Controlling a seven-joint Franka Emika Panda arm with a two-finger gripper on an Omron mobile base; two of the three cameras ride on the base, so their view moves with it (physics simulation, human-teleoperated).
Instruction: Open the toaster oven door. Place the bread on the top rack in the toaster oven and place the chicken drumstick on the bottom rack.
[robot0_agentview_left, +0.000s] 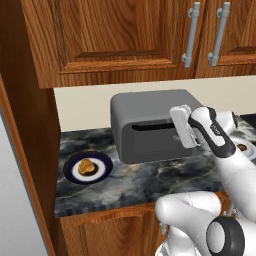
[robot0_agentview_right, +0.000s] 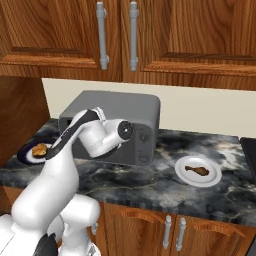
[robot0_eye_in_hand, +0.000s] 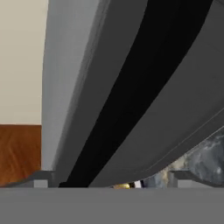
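At centre frame the gripper (robot0_agentview_left: 184, 127) presses against the front of the toaster oven (robot0_agentview_left: 150, 107), whose door is cracked open at the top; its fingers' spread cannot be told. Bread (robot0_agentview_left: 86, 167) sits lower left on a dark plate (robot0_agentview_left: 102, 162); the chicken drumstick (robot0_agentview_right: 197, 171) lies at right on a white plate (robot0_agentview_right: 212, 180).

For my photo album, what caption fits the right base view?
Robot hand at the toaster oven door, bread and chicken drumstick waiting on plates.

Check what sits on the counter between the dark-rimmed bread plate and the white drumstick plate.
The grey toaster oven stands between the dark-rimmed plate with the bread and the white plate with the chicken drumstick, in the right base view, with the gripper at its door.
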